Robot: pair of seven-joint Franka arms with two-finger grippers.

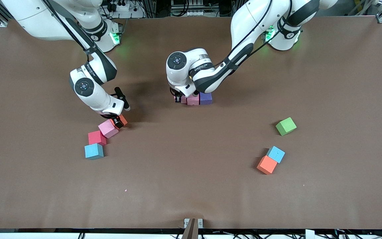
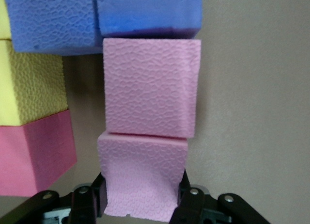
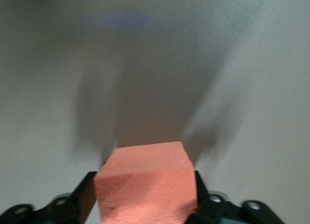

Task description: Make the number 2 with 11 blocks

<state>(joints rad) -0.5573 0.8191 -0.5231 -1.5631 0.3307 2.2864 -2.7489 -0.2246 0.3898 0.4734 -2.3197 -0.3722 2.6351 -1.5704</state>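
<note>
Left wrist view shows the left gripper (image 2: pixel 140 197) clamped on a pink cube (image 2: pixel 143 178), which butts against a second pink cube (image 2: pixel 151 88) in a column that meets a purple cube (image 2: pixel 147 13); beside them lie another purple cube (image 2: pixel 48 20), a yellow cube (image 2: pixel 29 83) and a deeper pink cube (image 2: pixel 31 153). This started digit sits mid-table, toward the robots' bases. To place well, the held cube should sit flush and square before the fingers let go, then the hand should lift straight up so its neighbours are not nudged.

Right wrist view has the right gripper (image 3: pixel 145 200) with its fingers on both sides of an orange cube (image 3: pixel 147 185); whether it is gripped I cannot tell. In the front view that hand is down beside a pink cube (image 1: pixel 108 128), with a red cube (image 1: pixel 96 137) and a blue cube (image 1: pixel 94 151) nearer the camera, so a vertical lift is probably safest.

Toward the left arm's end lie a green cube (image 1: pixel 286 126), another blue cube (image 1: pixel 276 154) and another orange cube (image 1: pixel 266 165), well apart from the digit. Bare table (image 1: pixel 191 186) between the clusters leaves room for carrying.
</note>
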